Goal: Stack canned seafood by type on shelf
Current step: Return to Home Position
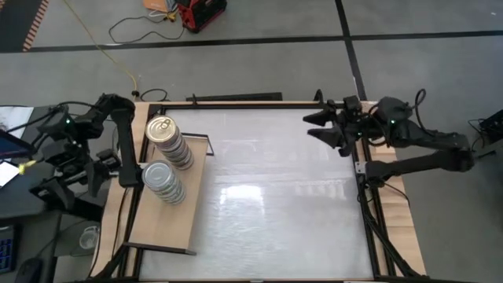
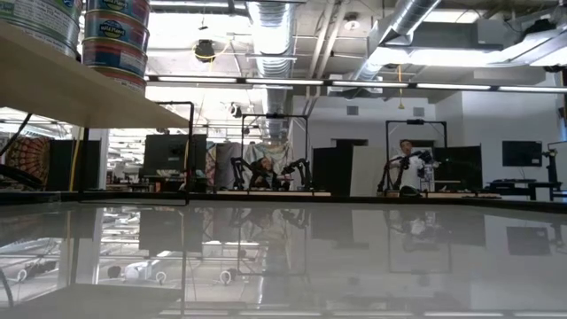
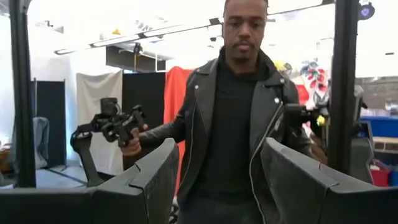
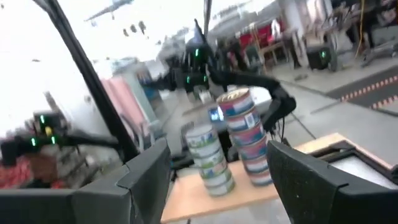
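Two stacks of canned seafood stand on the shelf [image 1: 169, 228], a light wooden board in a black frame at the table's left. The farther stack [image 1: 161, 130] has a gold pull-tab top; the nearer stack [image 1: 159, 174] has a silver-grey top. The right wrist view shows both stacks [image 4: 245, 140] [image 4: 210, 158]; the low view shows tins [image 2: 115, 35] on the raised board. My right gripper [image 1: 317, 126] hangs open over the table's far right, pointing toward the shelf, nothing between its fingers [image 4: 217, 152]. My left gripper [image 3: 219, 149] is open and holds nothing, back at the table's left edge.
The white tabletop [image 1: 283, 196] lies bare between the shelf and my right arm. A person in a dark jacket [image 3: 239, 112] stands off the table's near side, holding a hand controller. A red device with cables [image 1: 200, 12] sits on the floor behind the table.
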